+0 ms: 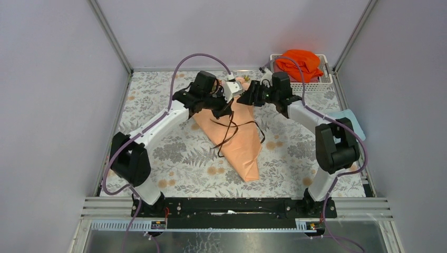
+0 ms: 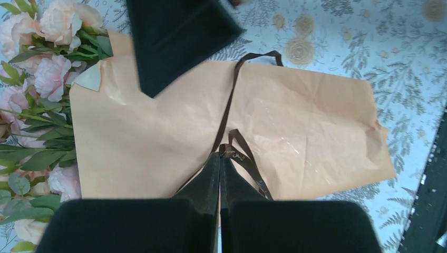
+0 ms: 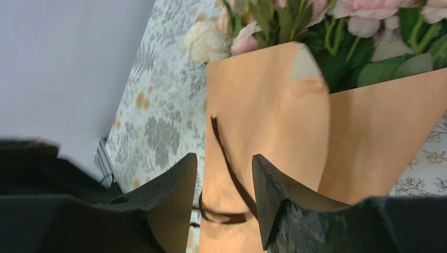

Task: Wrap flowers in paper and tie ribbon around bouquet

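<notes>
Left gripper (image 2: 219,157) hogged the bottom of its own wrist view, jaws pinched tight on the brown ribbon (image 2: 230,100), which ran up over the paper (image 2: 311,121). Flowers (image 2: 47,79) sat at the left edge.

Right wrist view: right gripper (image 3: 224,156) was half open and gripping nothing, with the ribbon lying on the paper beyond the gap between its fingers.

From the top, both grippers met over the wide end of the bouquet (image 1: 240,139), mid-frame, ribbon loose across it. My worry: no knot showed, so a one-sided pull could've slid the ribbon off and let the wrap spring open.
</notes>
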Action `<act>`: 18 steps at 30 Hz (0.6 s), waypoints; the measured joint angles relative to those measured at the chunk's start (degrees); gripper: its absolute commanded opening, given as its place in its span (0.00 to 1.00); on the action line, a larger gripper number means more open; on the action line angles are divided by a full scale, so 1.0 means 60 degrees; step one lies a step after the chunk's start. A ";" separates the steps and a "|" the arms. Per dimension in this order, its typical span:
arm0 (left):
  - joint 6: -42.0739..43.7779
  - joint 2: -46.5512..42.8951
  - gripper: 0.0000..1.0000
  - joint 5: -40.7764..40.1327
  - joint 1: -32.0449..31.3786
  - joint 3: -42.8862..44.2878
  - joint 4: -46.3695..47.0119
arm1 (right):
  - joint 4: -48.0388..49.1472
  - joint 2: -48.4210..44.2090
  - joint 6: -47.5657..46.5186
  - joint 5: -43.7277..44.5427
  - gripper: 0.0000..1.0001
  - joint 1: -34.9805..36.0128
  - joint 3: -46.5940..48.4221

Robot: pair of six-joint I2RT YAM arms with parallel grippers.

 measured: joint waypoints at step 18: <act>-0.0882 0.1308 0.00 0.0302 0.0302 0.0095 0.0976 | 0.1031 -0.0954 -0.1953 -0.1235 0.52 0.0277 -0.2805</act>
